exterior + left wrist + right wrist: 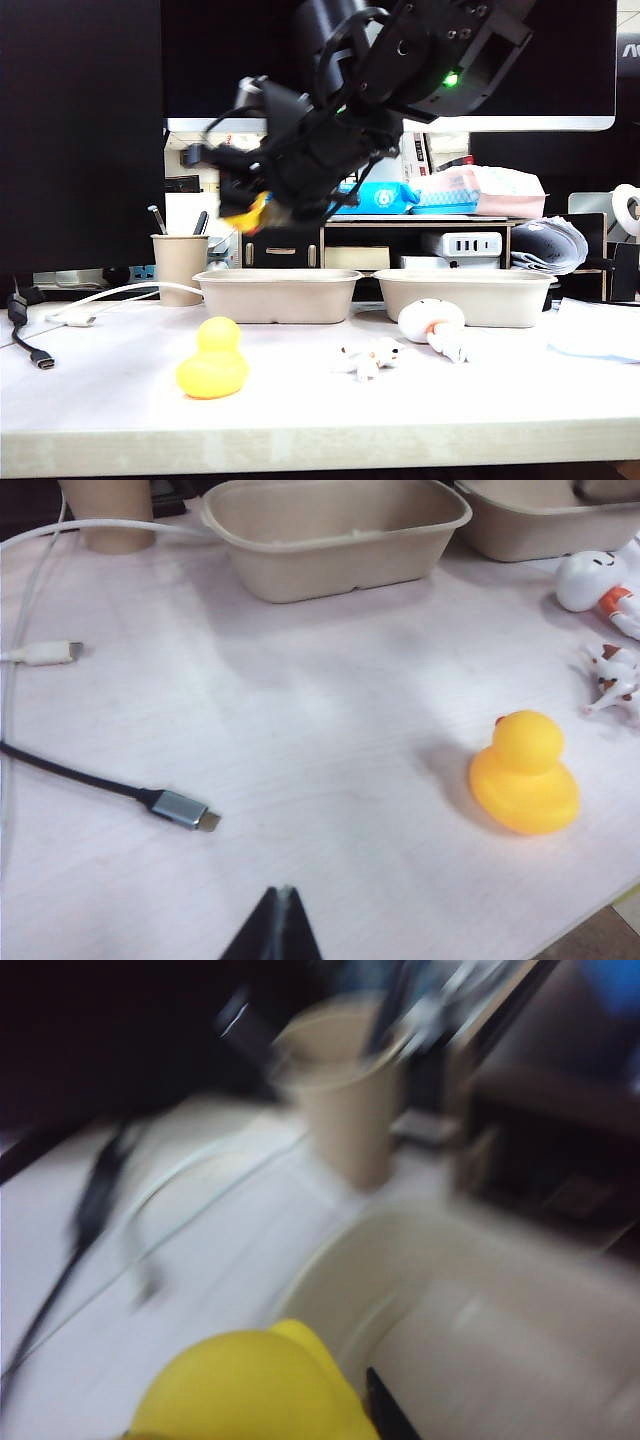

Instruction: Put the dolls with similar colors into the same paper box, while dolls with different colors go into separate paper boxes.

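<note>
1. We see two beige pulp trays, the left tray (277, 293) and the right tray (466, 295), along the table's back edge.
2. Our right gripper (243, 212) clamps a glossy yellow duck (247, 214) above the left tray.
3. A second duck (212, 360), a white orange-marked figure (432, 321) and a spotted dog (368, 358) sit near the front edge.
4. Our left gripper (278, 927) hovers over the front edge; its fingertips meet.

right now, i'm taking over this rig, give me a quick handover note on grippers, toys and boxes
Right gripper: shut on a yellow duck, in the air above the left box.
Left gripper: low over the table's near left part, holding nothing; fully shut.
On the table: second duck, spotted dog, white figure, in front of the boxes.
Right box: no toy visible inside.
Done: no toy boxed yet.
Left: drop the duck, add its twin, box the others.
</note>
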Controlling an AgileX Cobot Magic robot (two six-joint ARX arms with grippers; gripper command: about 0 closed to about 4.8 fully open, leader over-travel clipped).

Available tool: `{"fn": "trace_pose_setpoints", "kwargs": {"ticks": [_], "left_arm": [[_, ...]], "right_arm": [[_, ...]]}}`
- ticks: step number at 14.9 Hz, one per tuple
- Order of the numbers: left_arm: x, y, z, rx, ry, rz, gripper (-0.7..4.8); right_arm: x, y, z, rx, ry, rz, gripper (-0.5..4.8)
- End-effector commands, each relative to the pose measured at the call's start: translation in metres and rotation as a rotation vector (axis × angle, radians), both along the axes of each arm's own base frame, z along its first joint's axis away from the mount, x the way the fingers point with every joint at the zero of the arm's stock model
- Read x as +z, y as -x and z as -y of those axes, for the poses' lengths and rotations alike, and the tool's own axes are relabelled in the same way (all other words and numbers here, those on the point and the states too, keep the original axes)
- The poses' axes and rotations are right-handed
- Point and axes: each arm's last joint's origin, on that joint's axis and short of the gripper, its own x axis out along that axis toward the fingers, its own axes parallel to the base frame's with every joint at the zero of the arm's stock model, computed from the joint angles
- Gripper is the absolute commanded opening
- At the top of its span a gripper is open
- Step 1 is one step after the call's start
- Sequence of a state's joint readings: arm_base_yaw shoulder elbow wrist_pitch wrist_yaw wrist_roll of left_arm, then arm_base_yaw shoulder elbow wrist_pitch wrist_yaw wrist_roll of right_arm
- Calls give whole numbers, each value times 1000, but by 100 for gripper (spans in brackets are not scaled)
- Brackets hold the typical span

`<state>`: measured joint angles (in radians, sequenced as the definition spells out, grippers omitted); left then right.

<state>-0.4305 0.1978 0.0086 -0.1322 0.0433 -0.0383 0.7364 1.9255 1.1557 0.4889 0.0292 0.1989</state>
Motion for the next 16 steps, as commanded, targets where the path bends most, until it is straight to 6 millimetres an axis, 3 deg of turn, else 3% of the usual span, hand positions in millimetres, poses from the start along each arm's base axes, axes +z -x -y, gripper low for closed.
{"fn": "trace_pose_setpoints", "kwargs": {"ticks": [1, 4, 6, 10, 11, 13, 16], "left_arm": [[1, 0, 0, -2, 0, 8, -5], [1, 0, 0, -2, 0, 8, -5], [1, 0, 0, -2, 0, 8, -5], [1, 0, 0, -2, 1, 8, -5], [1, 0, 0, -2, 0, 8, -5], [1, 0, 0, -2, 0, 7, -5], [1, 0, 0, -2, 0, 8, -5]], "right_arm": [[9, -28, 1, -34, -14, 39, 206], [3, -59, -7, -8, 0, -4, 208], [1, -68, -13, -1, 13, -26, 211], [-10, -69, -19, 45, 29, -66, 215], [-11, -68, -19, 45, 38, -78, 301], [-11, -68, -19, 60, 32, -81, 328], [13, -63, -11, 98, 17, -101, 327]]}}
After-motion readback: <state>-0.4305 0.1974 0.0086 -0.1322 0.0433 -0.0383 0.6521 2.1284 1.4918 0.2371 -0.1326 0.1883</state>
